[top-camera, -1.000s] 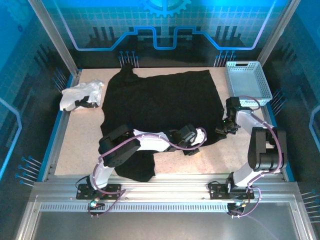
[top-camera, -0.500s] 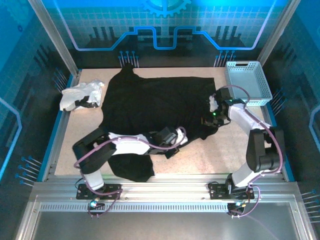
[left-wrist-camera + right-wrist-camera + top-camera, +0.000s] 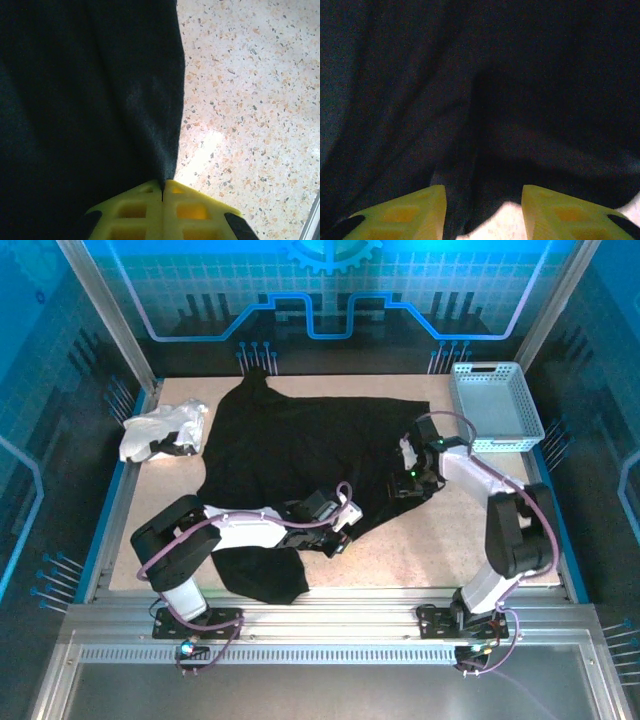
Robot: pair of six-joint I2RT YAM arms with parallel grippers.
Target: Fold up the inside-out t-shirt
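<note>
While the black t-shirt (image 3: 300,440) lies spread across the worktop (image 3: 430,550), the left hand (image 3: 163,187) is clamped on its near edge and the right hand (image 3: 481,200) hovers, fingers apart, over its right side. It looks limp, light and sag-prone, so edges and corners seem the best places to grip.

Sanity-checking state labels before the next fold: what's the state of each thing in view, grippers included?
t-shirt: spread out, rumpled, near edges partly turned in, not folded neatly
left gripper: shut, pinching the t-shirt's edge
right gripper: open, fingers apart over the black cloth
white garment: crumpled in a heap, far left
basket: upright, empty, far right corner
</note>
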